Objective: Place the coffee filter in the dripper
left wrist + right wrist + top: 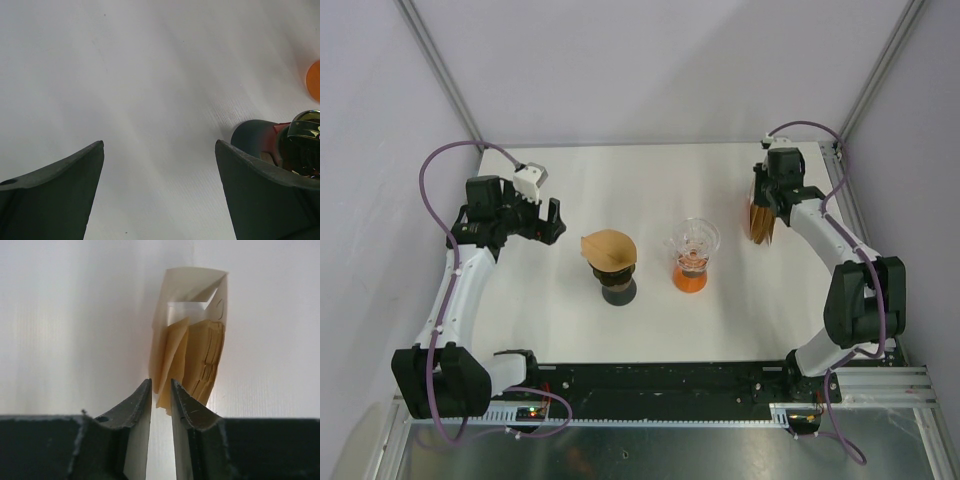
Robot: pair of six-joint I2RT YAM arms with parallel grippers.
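A clear glass dripper [694, 238] stands on an orange base [690, 278] mid-table, with nothing in it that I can see. To its left, a dark dripper [617, 290] holds a brown coffee filter [609, 247]. A stack of brown filters [760, 222] [206, 352] stands at the right edge. My right gripper [766, 200] [161, 382] is at the stack, its jaws a narrow gap apart. The bottom edge of one loose filter [172, 352] reaches between the tips. My left gripper [552, 222] [160, 145] is wide open over bare table, left of the dark dripper [249, 134].
The white table [620, 180] is walled by pale panels at the back and sides. A black rail [660, 385] runs along the near edge by the arm bases. The orange base [315, 80] shows at the right edge of the left wrist view.
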